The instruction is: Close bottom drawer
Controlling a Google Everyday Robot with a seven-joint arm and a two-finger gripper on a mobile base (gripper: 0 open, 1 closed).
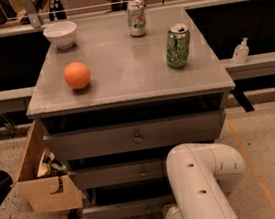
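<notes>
- The camera view is looking down on a grey desk point(123, 80) with three drawers stacked in its front.
- The bottom drawer point(123, 209) is showing as a slim pale strip at the very foot of the desk, under a dark gap. Its right end is hiding behind the robot's arm, and how far it is standing out cannot be told.
- The middle drawer point(116, 175) and the top drawer point(131, 137) are sitting above it, each carrying a small round knob at its centre.
- The white arm point(203, 183) is filling the lower right, bending down in front of the drawers.
- The gripper point(170, 218) is sitting low at the arm's left side, just before the bottom drawer's front. Only a small pale part is peeking out, so whether it is released or clenched cannot be told.
- An orange point(77, 75) is resting on the left part of the desk top, with a white bowl point(61, 34) standing behind it at the back left corner.
- A green can point(177, 45) is standing upright toward the right, and a pale can point(136, 18) is standing upright near the back edge, well apart from it.
- A cardboard box point(46, 191) with a cut-out handle is sitting against the desk's left side, holding some clutter.
- A small pump bottle point(241, 51) is standing on a ledge to the right of the desk.
</notes>
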